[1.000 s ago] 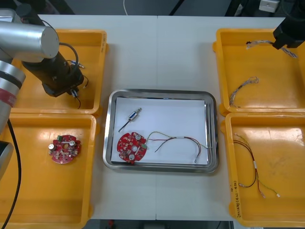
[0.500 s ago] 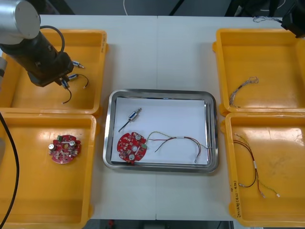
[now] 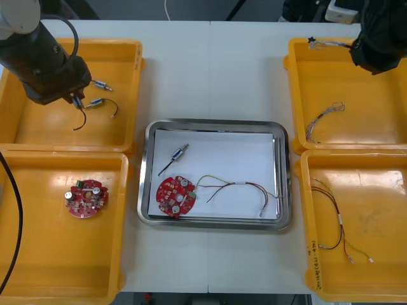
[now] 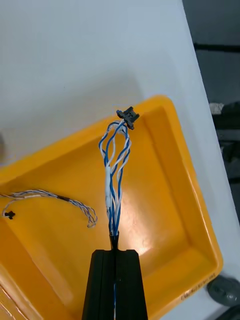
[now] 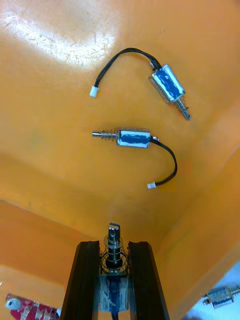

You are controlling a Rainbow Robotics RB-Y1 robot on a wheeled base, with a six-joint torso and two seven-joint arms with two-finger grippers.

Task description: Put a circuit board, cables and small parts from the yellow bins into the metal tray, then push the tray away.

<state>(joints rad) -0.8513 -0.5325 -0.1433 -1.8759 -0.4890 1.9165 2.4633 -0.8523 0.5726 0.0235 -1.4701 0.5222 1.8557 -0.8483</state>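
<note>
My left gripper (image 3: 75,98) hangs over the far-left yellow bin (image 3: 127,76), shut on a small metal part (image 5: 113,257) whose black lead (image 3: 79,121) dangles below. In the left wrist view the gripper (image 5: 114,245) has the part's spring end sticking out between its fingers. My right gripper (image 3: 356,47) is over the far-right yellow bin (image 3: 375,127), shut on a twisted blue and white cable (image 4: 114,170) with a black connector (image 4: 126,116). The cable end (image 3: 313,43) reaches past the bin's rim. The metal tray (image 3: 147,171), white inside, holds a red circuit board (image 3: 175,196), a red and yellow cable (image 3: 238,187) and a small metal part (image 3: 180,152).
Two more small metal parts (image 5: 134,137) (image 5: 169,84) lie in the far-left bin. A second circuit board (image 3: 86,198) sits in the near-left bin (image 3: 57,273). Another blue and white cable (image 3: 324,117) lies in the far-right bin, a red and yellow cable (image 3: 337,222) in the near-right bin (image 3: 381,279).
My left gripper has risen with the small metal part. The right gripper went off the far right corner and has come back in with its cable.
</note>
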